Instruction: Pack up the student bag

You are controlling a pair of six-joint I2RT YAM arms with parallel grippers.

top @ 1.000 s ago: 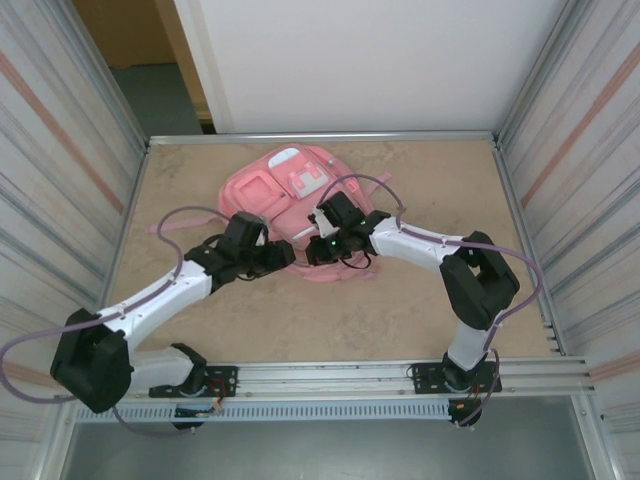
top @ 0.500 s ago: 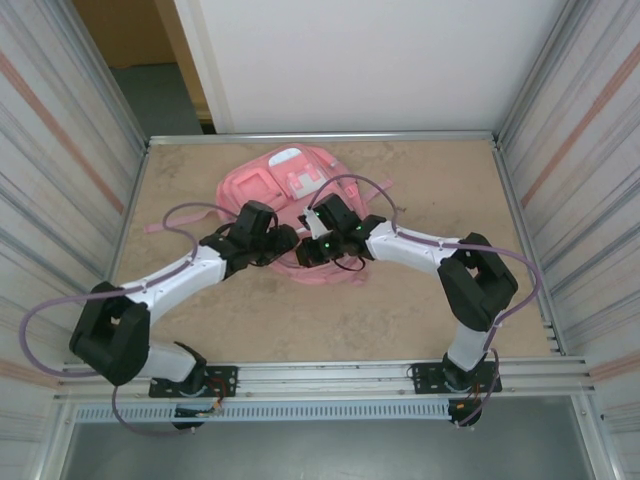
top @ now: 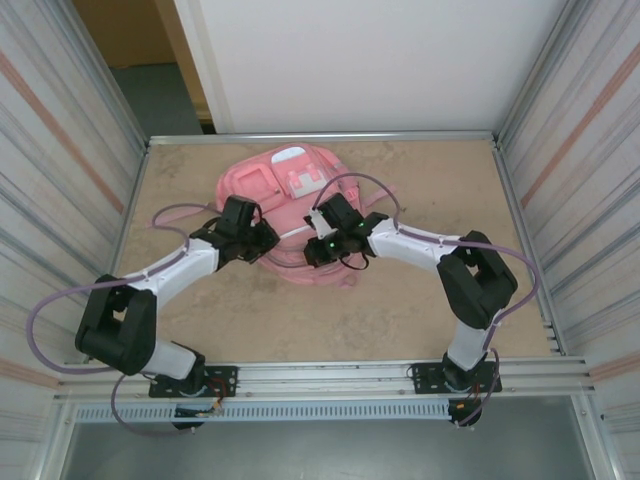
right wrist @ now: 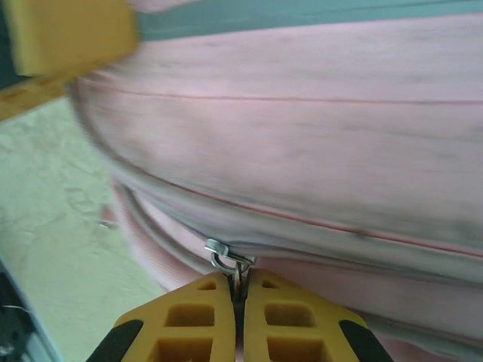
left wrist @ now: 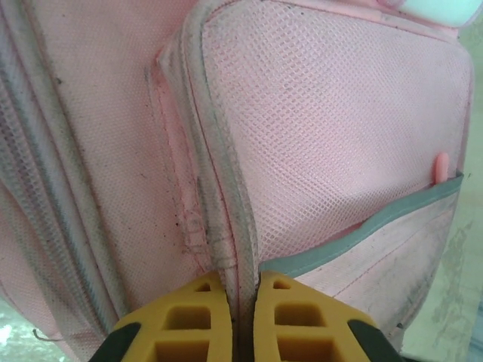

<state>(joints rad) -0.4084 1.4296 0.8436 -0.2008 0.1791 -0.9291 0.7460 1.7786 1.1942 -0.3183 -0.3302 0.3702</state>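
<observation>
Top external view, left to right: the left pincer (top: 265, 245) lay against the near left part of the student bag (top: 285, 200), which rested flat on the bench (top: 420, 180) at mid-depth, slightly left of centre, with its white-trimmed front pockets facing up. The right pincer (top: 311, 257) met the bag's near edge just beside the left one, so the two pincers faced each other across a narrow stretch of pink fabric.

Left wrist view: the left pincer (left wrist: 240, 302) was closed, its yellow fingertips (left wrist: 200, 317) almost together. A raised grey trim (left wrist: 219, 173) of the student bag (left wrist: 90, 151) ran straight down into the slit between them and was pinched there. A pink mesh pocket (left wrist: 332, 136) lay directly ahead and to the right of the pincer, with a small pink tab (left wrist: 441, 166) at its far right edge.

Right wrist view: the right pincer (right wrist: 238, 302) was closed on the metal zip pull (right wrist: 226, 260), which stood at the tips of the fingers on the zip line of the student bag (right wrist: 302, 151). The bag spread ahead and to the right of this pincer, while bare bench (right wrist: 60, 196) showed to its left.
</observation>
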